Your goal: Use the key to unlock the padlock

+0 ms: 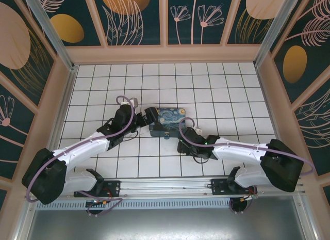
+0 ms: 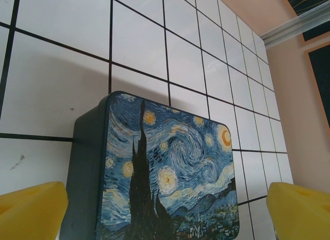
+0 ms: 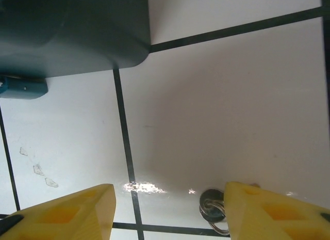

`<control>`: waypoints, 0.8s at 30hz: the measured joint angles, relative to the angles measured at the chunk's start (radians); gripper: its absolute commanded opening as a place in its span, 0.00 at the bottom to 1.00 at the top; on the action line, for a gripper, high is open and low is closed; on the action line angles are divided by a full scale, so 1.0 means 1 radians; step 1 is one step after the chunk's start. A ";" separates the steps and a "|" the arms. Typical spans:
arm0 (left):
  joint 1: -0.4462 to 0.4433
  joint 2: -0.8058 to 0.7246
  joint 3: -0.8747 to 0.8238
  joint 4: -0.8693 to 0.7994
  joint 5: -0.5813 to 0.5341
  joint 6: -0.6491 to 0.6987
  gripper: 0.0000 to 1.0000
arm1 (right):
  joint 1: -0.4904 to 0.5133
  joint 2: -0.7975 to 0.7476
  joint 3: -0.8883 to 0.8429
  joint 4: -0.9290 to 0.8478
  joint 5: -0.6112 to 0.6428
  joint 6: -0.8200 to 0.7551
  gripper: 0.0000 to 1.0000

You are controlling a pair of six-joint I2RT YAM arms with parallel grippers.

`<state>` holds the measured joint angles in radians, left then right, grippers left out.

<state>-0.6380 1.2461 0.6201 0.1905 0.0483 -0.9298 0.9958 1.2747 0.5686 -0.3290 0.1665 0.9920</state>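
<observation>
Key (image 3: 210, 207) beside right pincer (image 3: 167, 205) in wrist view, padlock (image 3: 23, 88) at box (image 3: 72, 33) edge

Tabletop (image 1: 103, 80): white tiles, black grid lines. Directly on it, roughly mid-table, sits a flat box (image 1: 167, 121) with a starry-night print on the lid and dark teal sides. Padlock (image 3: 23, 88), blue body, hangs from the clasp at the box's near side. Key (image 3: 210, 208) lies flat nearby, wire ring through its round head, close to a grid line, apart from both. Few small scuffs on the tile near the padlock.
</observation>
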 measured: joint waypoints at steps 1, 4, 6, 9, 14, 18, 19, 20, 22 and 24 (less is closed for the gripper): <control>0.000 0.000 0.000 0.000 0.000 0.000 0.99 | 0.000 -0.007 0.000 -0.006 0.002 0.001 0.59; 0.000 0.000 0.000 0.000 0.000 0.000 0.99 | 0.003 -0.024 0.000 -0.026 0.018 0.002 0.59; 0.000 0.000 0.000 0.000 0.001 0.000 0.99 | 0.006 -0.025 0.000 -0.043 0.026 0.003 0.59; 0.000 0.000 0.000 0.000 0.004 0.000 0.99 | 0.010 -0.025 0.000 -0.064 0.028 0.008 0.58; 0.000 0.001 0.000 0.000 0.004 0.000 0.99 | 0.013 -0.024 -0.001 -0.071 0.033 0.012 0.59; 0.000 0.006 0.000 0.000 0.004 0.000 0.99 | 0.014 -0.005 -0.001 -0.067 0.035 0.012 0.58; 0.000 0.007 0.000 0.000 0.004 0.000 0.99 | 0.014 0.005 -0.001 -0.065 0.036 0.012 0.58; 0.000 0.007 0.000 0.000 0.004 0.000 0.99 | 0.014 0.014 -0.001 -0.063 0.037 0.012 0.59; 0.000 0.008 0.000 0.000 0.004 0.000 0.99 | 0.014 0.033 -0.001 -0.060 0.039 0.012 0.58; 0.000 0.008 0.000 0.000 0.004 0.000 0.99 | 0.014 0.047 -0.001 -0.058 0.044 0.012 0.58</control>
<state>-0.6380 1.2541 0.6201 0.1905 0.0521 -0.9295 1.0100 1.3216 0.5678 -0.3866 0.2104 1.0039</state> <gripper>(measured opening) 0.988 0.585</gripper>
